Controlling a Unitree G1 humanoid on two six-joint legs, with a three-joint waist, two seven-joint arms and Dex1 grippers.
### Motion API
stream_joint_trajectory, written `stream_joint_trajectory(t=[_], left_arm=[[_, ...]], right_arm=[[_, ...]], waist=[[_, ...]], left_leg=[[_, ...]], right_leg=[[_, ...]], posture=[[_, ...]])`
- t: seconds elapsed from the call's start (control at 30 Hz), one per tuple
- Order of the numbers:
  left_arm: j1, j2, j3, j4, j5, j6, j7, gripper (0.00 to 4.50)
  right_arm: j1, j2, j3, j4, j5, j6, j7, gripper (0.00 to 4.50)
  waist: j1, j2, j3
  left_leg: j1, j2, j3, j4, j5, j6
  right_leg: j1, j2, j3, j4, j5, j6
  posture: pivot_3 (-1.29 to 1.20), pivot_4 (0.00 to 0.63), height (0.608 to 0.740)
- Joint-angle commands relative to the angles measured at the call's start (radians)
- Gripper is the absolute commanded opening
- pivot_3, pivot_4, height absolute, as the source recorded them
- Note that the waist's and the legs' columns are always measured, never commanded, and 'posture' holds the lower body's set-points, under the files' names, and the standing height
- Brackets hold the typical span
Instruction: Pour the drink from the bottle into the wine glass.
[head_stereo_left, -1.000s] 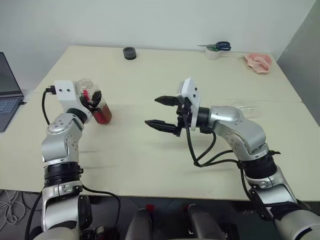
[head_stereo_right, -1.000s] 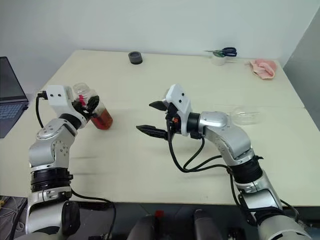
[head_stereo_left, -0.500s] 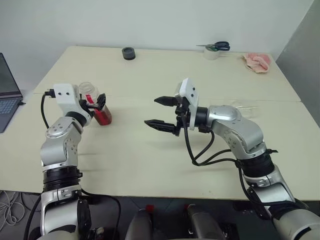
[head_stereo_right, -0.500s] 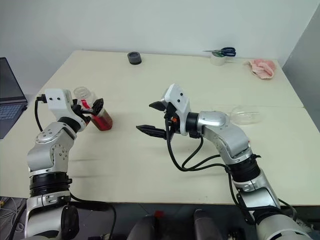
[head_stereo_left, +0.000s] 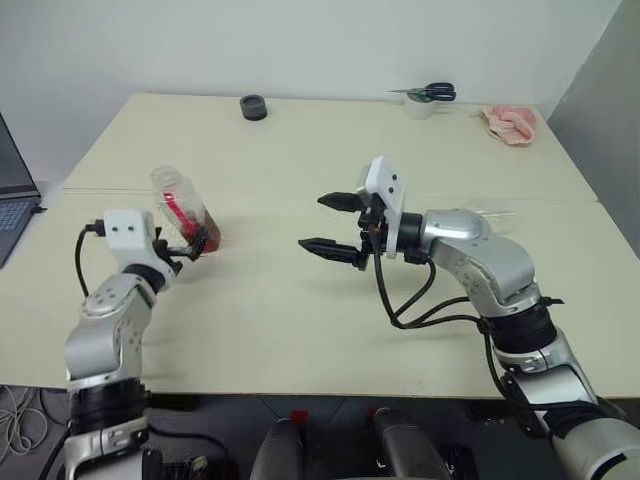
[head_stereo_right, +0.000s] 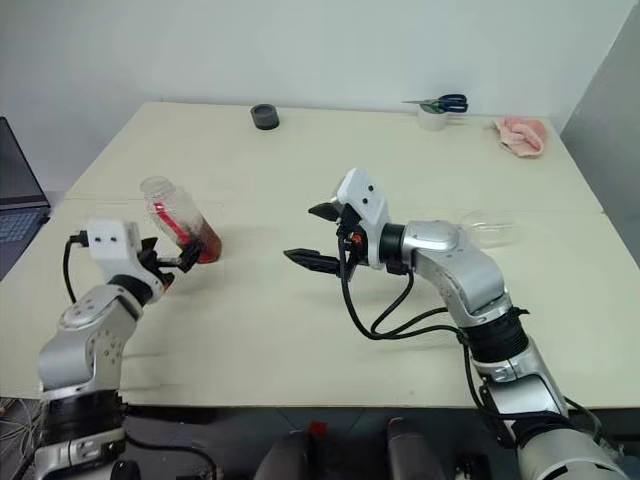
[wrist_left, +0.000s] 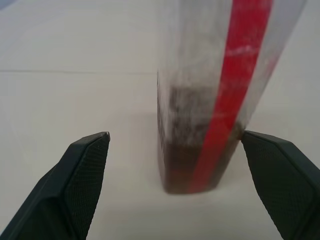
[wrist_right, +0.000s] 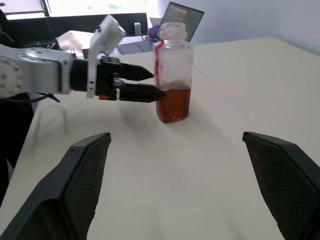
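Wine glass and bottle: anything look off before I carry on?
The wine glass lies on its side on the table, toward its right edge, so it cannot take a pour. The bottle stands uncapped with drink low in it; no spill shows.

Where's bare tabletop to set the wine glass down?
Bare tabletop lies between the bottle and the right hand, and in front of both. The glass lies behind the right arm. Roll and scissors line the far edge.

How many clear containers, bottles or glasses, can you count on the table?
2. The bottle stands near the table's left side, before the left gripper. The wine glass lies on its side at the right, behind the right arm. Others may be hidden.
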Motion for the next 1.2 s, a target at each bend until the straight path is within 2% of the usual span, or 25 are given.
stream_joint_trajectory(t=[0.03, 0.17, 0.27, 0.4, 0.57, 0.8, 0.97, 1.2], left_arm=[[0.094, -0.017, 0.026, -0.096, -0.047, -0.017, -0.041, 4.47], [0.204, -0.037, 0.015, -0.167, -0.082, -0.063, -0.109, 4.47], [0.277, -0.027, -0.002, -0.248, -0.157, -0.025, -0.191, 4.47], [0.263, 0.001, -0.041, -0.359, -0.272, 0.046, -0.268, 4.47], [0.089, 0.099, -0.249, -0.416, -0.222, 0.079, -0.354, 4.47], [-0.083, 0.148, -0.378, -0.351, -0.142, 0.009, -0.441, 4.47], [-0.107, 0.136, -0.402, -0.32, -0.117, -0.02, -0.462, 4.47], [-0.102, 0.122, -0.4, -0.312, -0.101, -0.033, -0.451, 4.47]], right_arm=[[-0.001, -0.027, -0.048, -0.002, -0.007, -0.022, 0.003, 4.5], [0.028, -0.064, -0.088, 0.001, -0.015, -0.015, -0.016, 4.5], [0.076, -0.091, -0.164, 0.001, -0.007, 0.027, -0.07, 4.5], [0.132, -0.077, -0.283, 0.002, 0.02, 0.119, -0.185, 4.5], [0.17, 0.087, -0.589, -0.036, 0.244, 0.291, -0.405, 4.5], [0.233, 0.308, -0.824, -0.064, 0.421, 0.369, -0.744, 4.5], [0.241, 0.382, -0.878, 0.006, 0.475, 0.327, -0.856, 4.5], [0.194, 0.408, -0.902, 0.164, 0.515, 0.202, -0.905, 4.5]], waist=[[0.0, 0.0, 0.0], [0.0, 0.0, 0.0], [0.004, 0.0, 0.0], [0.009, -0.001, 0.0], [0.005, -0.001, 0.0], [-0.01, 0.0, 0.0], [-0.013, 0.001, 0.0], [-0.023, 0.001, 0.0]], left_leg=[[0.0, 0.0, 0.001, 0.0, 0.0, 0.0], [0.001, 0.0, 0.001, 0.0, 0.0, 0.0], [0.001, 0.0, 0.001, 0.0, 0.0, 0.0], [0.001, 0.0, 0.001, 0.001, 0.0, 0.0], [0.003, 0.0, 0.003, 0.0, 0.0, 0.0], [0.005, 0.002, 0.006, -0.002, 0.0, 0.0], [0.005, 0.002, 0.007, -0.002, 0.0, 0.0], [0.005, 0.002, 0.007, -0.002, 0.0, 0.001]], right_leg=[[0.0, 0.0, 0.001, 0.0, 0.0, 0.0], [0.0, 0.001, 0.001, 0.0, 0.0, 0.0], [0.001, 0.001, 0.001, -0.001, 0.0, 0.0], [0.001, 0.001, 0.001, -0.001, -0.002, 0.002], [0.002, 0.004, 0.004, 0.0, -0.002, 0.003], [0.001, 0.006, 0.008, 0.0, -0.001, 0.002], [0.001, 0.006, 0.009, 0.0, -0.002, 0.004], [0.001, 0.006, 0.009, 0.0, -0.003, 0.005]], posture=[[0.0, 0.15, 0.74], [0.0, 0.15, 0.74], [0.0, 0.15, 0.74], [0.0, 0.15, 0.74], [0.0, 0.15, 0.74], [0.0, 0.15, 0.74], [0.0, 0.15, 0.74], [0.0, 0.15, 0.74]])
